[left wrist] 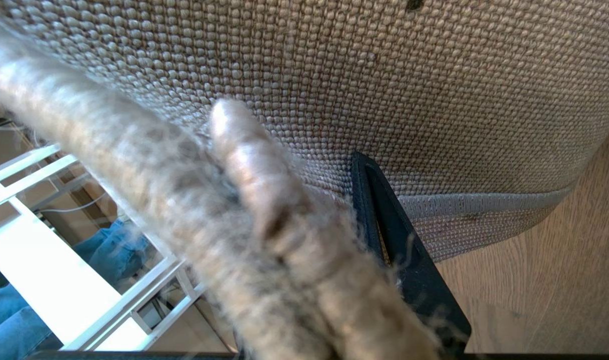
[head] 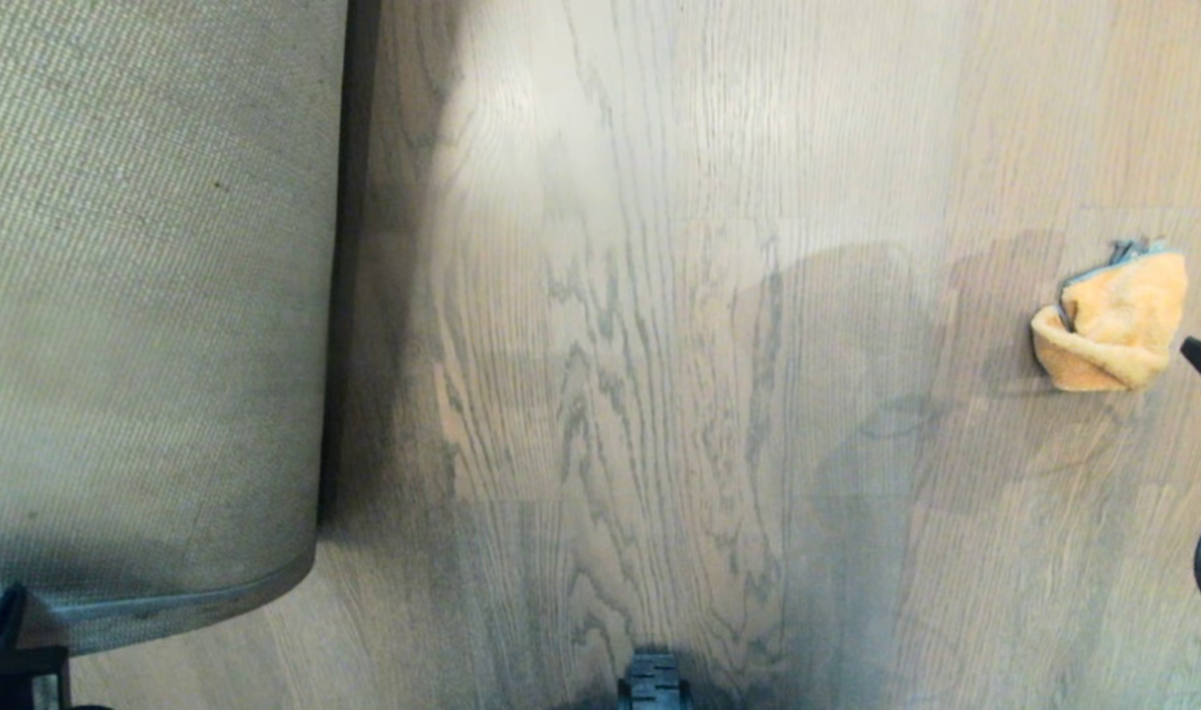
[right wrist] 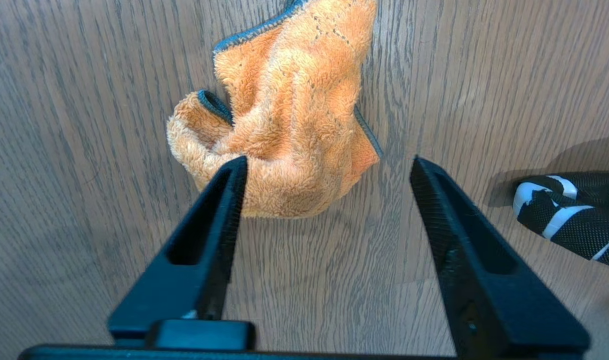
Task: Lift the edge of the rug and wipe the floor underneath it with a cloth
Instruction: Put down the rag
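Rug corner lifted off a wood floor, cloth lying loose to the right.

Nearest, low at the left of the head view, the left gripper pinches the rug edge, woven backing turned up. Its wrist view alone shows white railings and blue fabric past the folded pile. Farther right, the right gripper stands wide apart and empty above the crumpled orange cloth, one finger overlapping it; that wrist view also shows a black-and-white shoe beside it.

Fluffy cloth, matt wood-grain floor
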Tool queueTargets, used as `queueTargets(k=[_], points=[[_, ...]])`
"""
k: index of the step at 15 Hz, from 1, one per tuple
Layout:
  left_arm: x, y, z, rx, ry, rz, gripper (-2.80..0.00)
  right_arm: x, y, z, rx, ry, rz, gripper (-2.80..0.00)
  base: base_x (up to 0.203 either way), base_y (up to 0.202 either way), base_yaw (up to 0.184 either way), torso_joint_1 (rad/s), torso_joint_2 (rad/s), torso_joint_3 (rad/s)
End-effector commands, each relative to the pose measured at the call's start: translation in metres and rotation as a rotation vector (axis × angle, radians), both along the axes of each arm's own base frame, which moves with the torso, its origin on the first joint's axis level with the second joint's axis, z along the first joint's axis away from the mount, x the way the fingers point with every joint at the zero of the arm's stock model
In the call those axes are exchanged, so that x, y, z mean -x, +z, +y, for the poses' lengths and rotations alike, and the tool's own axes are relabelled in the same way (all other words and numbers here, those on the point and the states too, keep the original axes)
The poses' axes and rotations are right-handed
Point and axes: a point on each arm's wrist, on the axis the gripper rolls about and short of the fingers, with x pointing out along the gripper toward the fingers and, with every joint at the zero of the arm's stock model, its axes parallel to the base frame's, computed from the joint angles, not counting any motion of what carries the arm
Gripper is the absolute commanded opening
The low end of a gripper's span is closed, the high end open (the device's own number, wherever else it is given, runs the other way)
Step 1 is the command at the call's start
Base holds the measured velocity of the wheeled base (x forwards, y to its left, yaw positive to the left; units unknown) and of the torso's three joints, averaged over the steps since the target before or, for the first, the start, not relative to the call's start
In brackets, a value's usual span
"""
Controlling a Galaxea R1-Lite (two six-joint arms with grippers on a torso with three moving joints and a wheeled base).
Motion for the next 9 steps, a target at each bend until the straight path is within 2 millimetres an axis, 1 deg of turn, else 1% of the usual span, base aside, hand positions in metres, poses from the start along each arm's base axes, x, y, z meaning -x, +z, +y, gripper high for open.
queueTargets(k=[1,6,9], points=[[0.0,0.0,0.0,-0.002,0.008,-0.004,-2.8,0.007,0.004,0.003,0.009,0.002,-0.019,0.0,0.0,0.0,0.0,0.0,0.0,0.0],[0.0,0.0,0.001,-0.001,0.014,-0.004,-2.8,0.035,-0.002,0.016,0.009,0.009,-0.024,0.0,0.0,0.0,0.0,0.0,0.0,0.0],[0.0,0.0,0.001,-0.002,0.018,-0.003,-2.8,0.046,-0.002,0.023,0.018,0.097,-0.041,0.0,0.0,0.0,0.0,0.0,0.0,0.0]])
